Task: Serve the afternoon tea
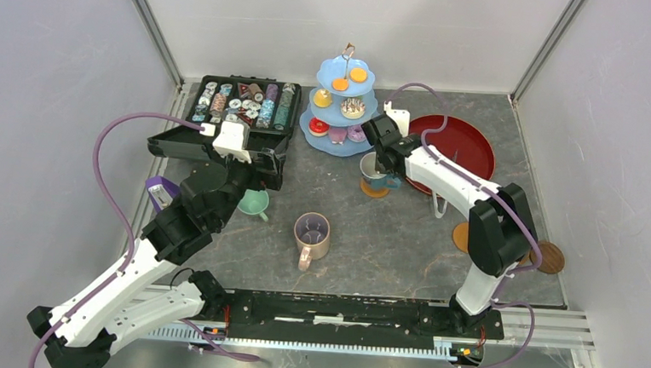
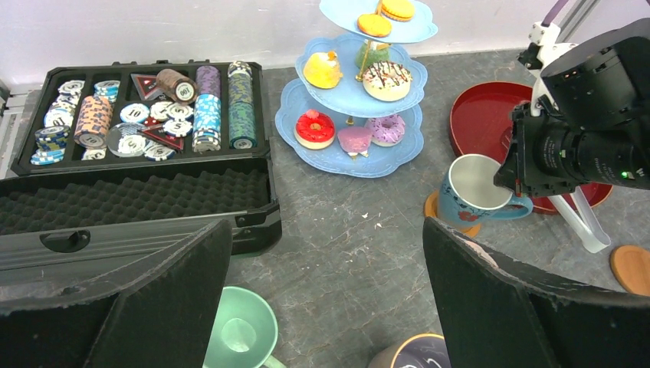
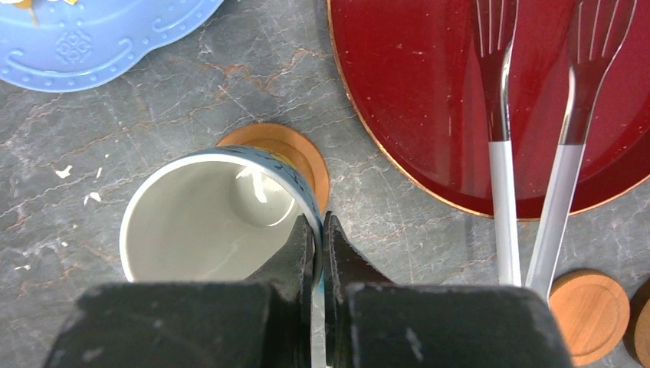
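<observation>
My right gripper (image 3: 317, 230) is shut on the rim of the white-and-blue mug (image 3: 199, 222), one finger inside and one outside. The mug (image 1: 374, 174) is over a round brown coaster (image 3: 287, 149), partly covering it; whether it rests on it I cannot tell. The pale-blue three-tier stand (image 1: 323, 141) with colourful pastries (image 2: 314, 129) is just behind. My left gripper (image 2: 326, 299) hangs open and empty above the table, behind the mint green mug (image 2: 239, 333) and the tall pink mug (image 1: 311, 233).
An open black case of chips (image 1: 242, 102) stands at the back left. A red tray (image 1: 461, 141) lies right of the mug, with two white-handled forks over its edge. Two more coasters (image 1: 461, 236) (image 1: 550, 257) lie at the right.
</observation>
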You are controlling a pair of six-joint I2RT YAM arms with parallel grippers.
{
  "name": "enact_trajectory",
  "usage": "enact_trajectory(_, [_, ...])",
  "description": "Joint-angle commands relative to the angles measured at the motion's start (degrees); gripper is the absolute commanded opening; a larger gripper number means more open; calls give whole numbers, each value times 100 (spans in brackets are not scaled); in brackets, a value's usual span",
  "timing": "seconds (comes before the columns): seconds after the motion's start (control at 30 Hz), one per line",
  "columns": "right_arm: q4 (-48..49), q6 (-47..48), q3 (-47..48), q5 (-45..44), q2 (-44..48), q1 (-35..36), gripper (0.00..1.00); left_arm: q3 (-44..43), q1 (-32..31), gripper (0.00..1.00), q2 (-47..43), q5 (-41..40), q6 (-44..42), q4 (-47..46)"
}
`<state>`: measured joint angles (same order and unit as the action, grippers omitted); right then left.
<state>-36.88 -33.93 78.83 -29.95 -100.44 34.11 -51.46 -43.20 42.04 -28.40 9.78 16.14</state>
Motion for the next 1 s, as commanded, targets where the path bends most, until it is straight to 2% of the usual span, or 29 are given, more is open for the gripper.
enact_trajectory(0.0, [427, -9, -21, -52, -82, -52, 0, -33, -4, 100, 16, -34, -24, -173])
enact_trajectory(0.47, [1103, 54, -116, 92, -608, -299, 0, -39, -4, 100, 53, -23, -29, -173])
enact_trajectory(0.63, [1050, 85, -158, 154, -476, -295, 0, -33, -4, 100, 42, -35, -38, -176])
enact_trajectory(0.8, [1245, 124, -595, 465, -56, -302, 0, -47, -4, 100, 45, -10, -29, -173])
enact_trajectory(0.9, [1474, 272, -771, 597, 107, -299, 7, -53, -4, 100, 58, 28, -29, -173])
enact_trajectory(0.97, [1525, 561, -691, 829, 93, -299, 19, -50, -4, 100, 59, 41, -20, -166])
